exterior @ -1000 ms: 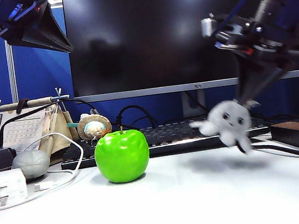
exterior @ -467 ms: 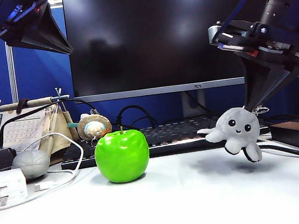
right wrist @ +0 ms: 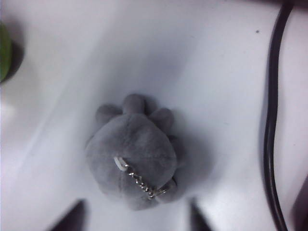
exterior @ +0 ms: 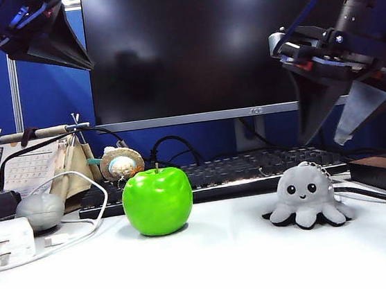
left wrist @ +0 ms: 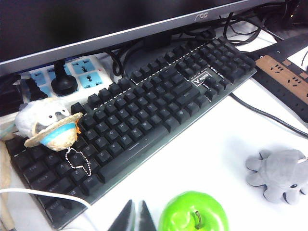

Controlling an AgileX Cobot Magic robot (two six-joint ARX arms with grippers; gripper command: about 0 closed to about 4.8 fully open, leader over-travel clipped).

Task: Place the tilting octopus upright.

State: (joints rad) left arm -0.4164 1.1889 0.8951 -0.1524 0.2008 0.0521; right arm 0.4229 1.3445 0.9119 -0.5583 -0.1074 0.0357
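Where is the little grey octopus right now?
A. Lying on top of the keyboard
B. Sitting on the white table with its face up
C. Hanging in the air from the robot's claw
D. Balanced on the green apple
B: the octopus sits upright on the table, with the right gripper open above it, not touching.

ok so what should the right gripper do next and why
Probably lift straight up and away. The octopus sits upright on its tentacles on the table, face forward, and the right gripper hangs open above it, holding nothing.
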